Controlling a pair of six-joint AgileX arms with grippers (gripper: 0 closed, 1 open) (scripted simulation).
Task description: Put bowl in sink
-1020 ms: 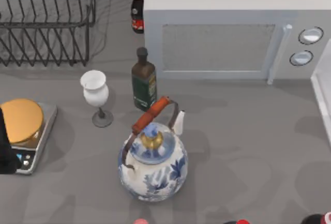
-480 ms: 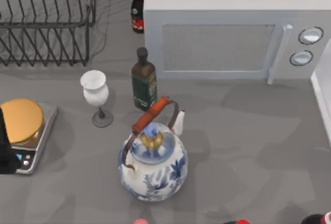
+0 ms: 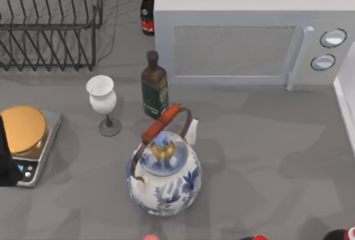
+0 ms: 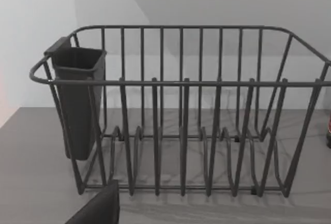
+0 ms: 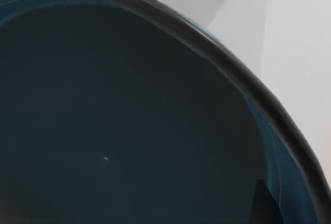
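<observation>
Though claw hidden, bowl (image 5: 129, 120) seemingly close

Bowl (image 5: 129, 131) at my right wrist: smooth dark teal glaze, darker rim. Teapot (image 3: 164, 179): glossy blue-and-white ceramic, brassy knob, reddish-brown handle wrap. Goblet (image 3: 102, 98): smooth white. Dish rack (image 4: 181, 110): thin dark matt wire, matt dark caddy. Countertop (image 3: 266, 157): matt grey. Scale (image 3: 25, 140): golden plate, smooth.
</observation>
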